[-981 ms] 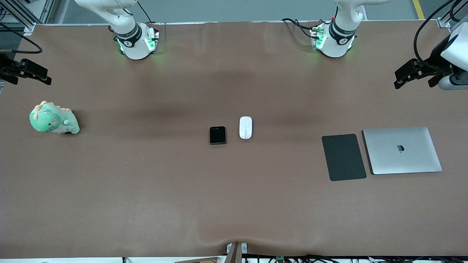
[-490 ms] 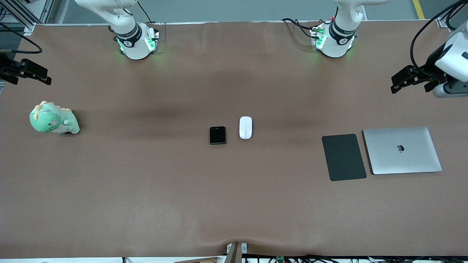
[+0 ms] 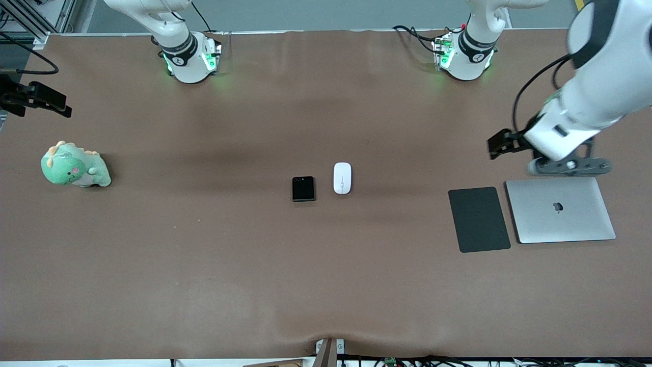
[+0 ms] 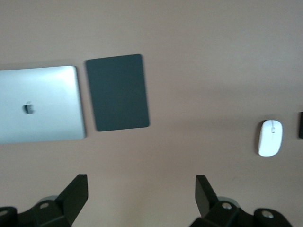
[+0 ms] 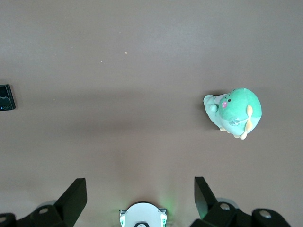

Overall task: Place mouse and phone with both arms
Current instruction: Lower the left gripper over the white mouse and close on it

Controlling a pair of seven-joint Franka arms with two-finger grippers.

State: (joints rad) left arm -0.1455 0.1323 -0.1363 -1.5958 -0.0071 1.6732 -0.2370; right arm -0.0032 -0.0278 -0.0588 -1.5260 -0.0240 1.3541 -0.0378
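The white mouse (image 3: 342, 178) and the black folded phone (image 3: 303, 188) lie side by side at the table's middle, a small gap between them. The mouse is on the side toward the left arm's end. My left gripper (image 3: 498, 147) is open and empty, up over bare table close to the dark grey pad (image 3: 479, 219) and the laptop (image 3: 560, 209). Its wrist view shows open fingers (image 4: 75, 194), the mouse (image 4: 270, 137) and the phone's edge (image 4: 301, 125). My right gripper (image 3: 53, 104) is open and empty, and waits at the right arm's end of the table above the plush toy; the phone (image 5: 6, 97) shows in its wrist view.
A green dinosaur plush (image 3: 74, 165) sits near the right arm's end, also in the right wrist view (image 5: 234, 112). The closed silver laptop and the dark grey pad lie side by side near the left arm's end, both in the left wrist view: laptop, pad.
My left arm has swung in from the table's end toward the middle, and its gripper now hangs by the laptop and pad. The right arm, mouse and phone have not moved.
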